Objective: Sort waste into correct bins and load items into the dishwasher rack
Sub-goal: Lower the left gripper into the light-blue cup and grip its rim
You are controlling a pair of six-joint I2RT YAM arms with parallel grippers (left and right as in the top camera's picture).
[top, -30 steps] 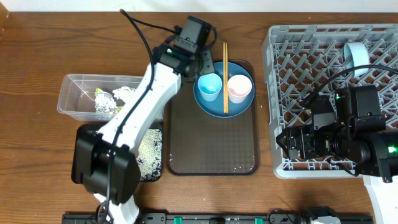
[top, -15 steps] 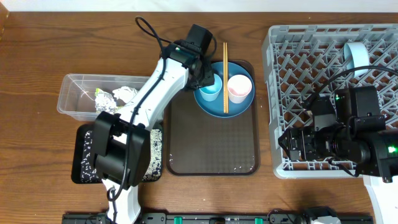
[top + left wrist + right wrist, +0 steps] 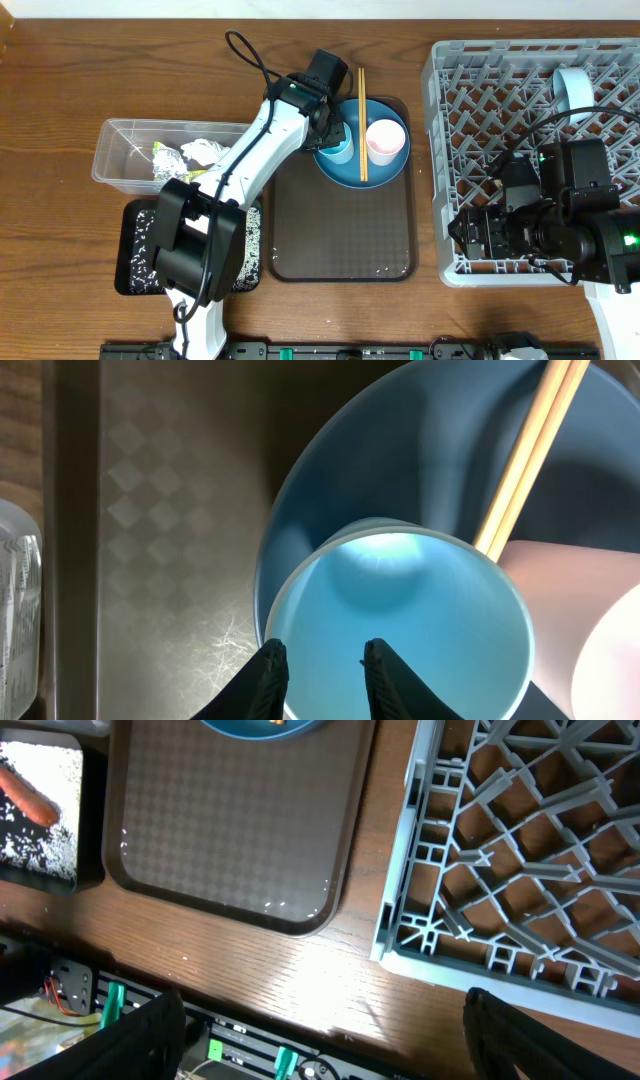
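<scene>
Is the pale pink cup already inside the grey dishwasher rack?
No, the pale pink cup stands on the blue plate, beside the chopsticks.

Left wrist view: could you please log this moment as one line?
left end effector: at rim of light blue cup on blue plate, grip unconfirmed | right end effector: open, empty, near rack corner

The desk [image 3: 100, 60] is brown wood grain. The tray [image 3: 340, 230] is darker brown with a fine checkered texture. The plate [image 3: 345, 175] is deep blue, one cup [image 3: 420, 610] light blue, the other cup [image 3: 385, 140] pale pink, and the chopsticks [image 3: 362, 110] tan. The rack [image 3: 480, 100] is a grey lattice. The black bin [image 3: 120, 250] is speckled with white bits [image 3: 140, 255], and the carrot [image 3: 28, 795] is orange.
</scene>
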